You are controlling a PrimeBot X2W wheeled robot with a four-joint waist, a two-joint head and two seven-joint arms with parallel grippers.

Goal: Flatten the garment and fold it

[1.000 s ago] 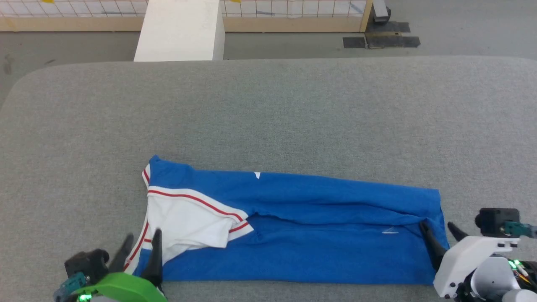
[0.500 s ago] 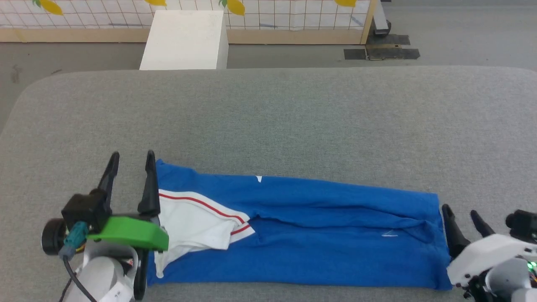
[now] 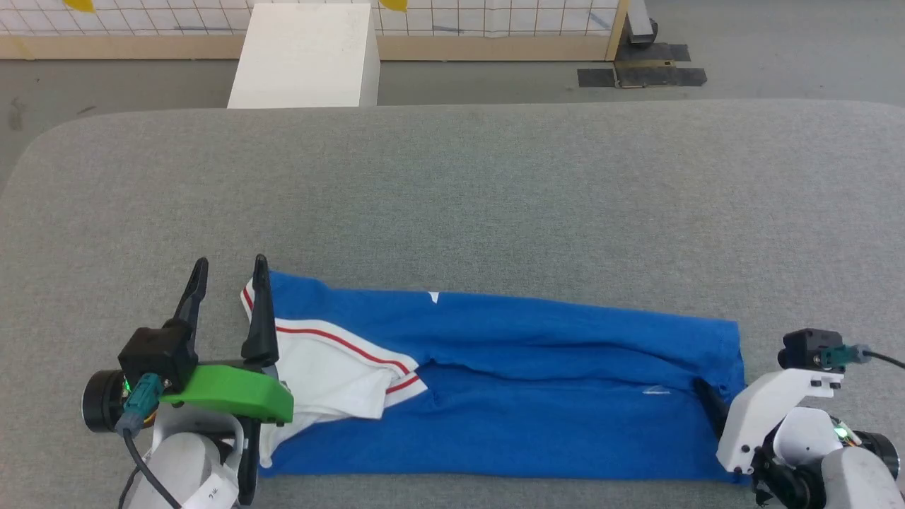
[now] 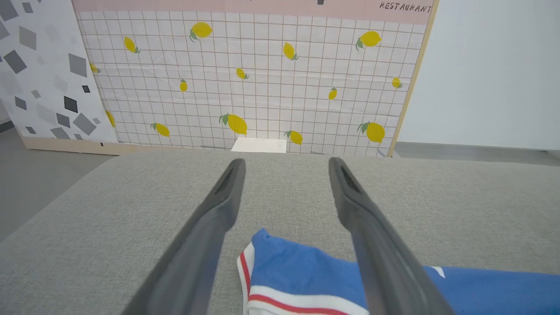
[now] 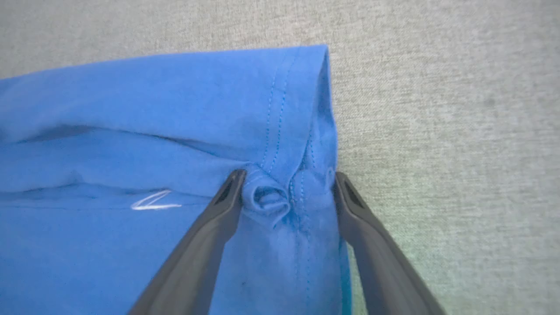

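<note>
A broad grey fabric-covered table (image 3: 452,184) with rounded corners takes up most of the head view. Behind it stands a white tiled wall panel printed with yellow lemons (image 4: 262,78). The bright blue soft-fabric T-shirt (image 3: 509,396) lies on the near part of the table, folded into a long band that runs left to right. Its white sleeve with thin red stripes (image 3: 332,367) rests on top of the blue at the left end, and its stitched hem (image 5: 275,109) is at the right end. A plain white rectangular box (image 3: 304,56) stands on the floor beyond the table's far edge.

The left gripper (image 3: 228,272) sits at the shirt's left end, with its long dark fingers spread apart and nothing between them. One finger is over the sleeve's edge and the other over bare table. The right gripper (image 5: 288,176) is at the hem, with its fingers apart on either side of a small rolled bunch of blue fabric (image 5: 267,199). They are not pressed together on it.
</note>
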